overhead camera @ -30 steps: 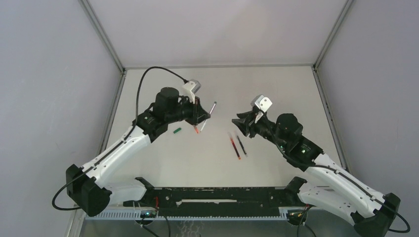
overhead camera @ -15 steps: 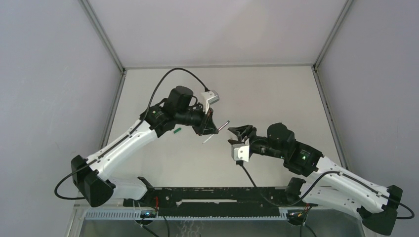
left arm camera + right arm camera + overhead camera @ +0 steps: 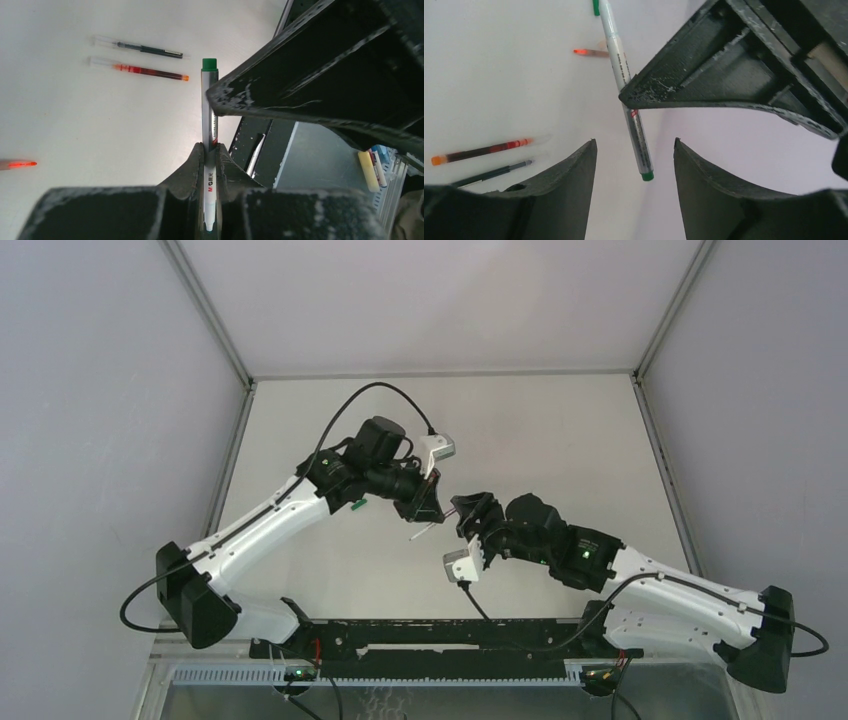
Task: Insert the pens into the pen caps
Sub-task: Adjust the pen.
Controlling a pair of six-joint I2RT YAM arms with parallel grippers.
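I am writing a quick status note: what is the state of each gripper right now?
Left gripper: closed, holding the green pen.
Right gripper: open, holding nothing.

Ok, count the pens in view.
4. Green pen in the left gripper; black pen and red pen side by side on the table; second red pen apart, only its tip showing. More may be hidden.
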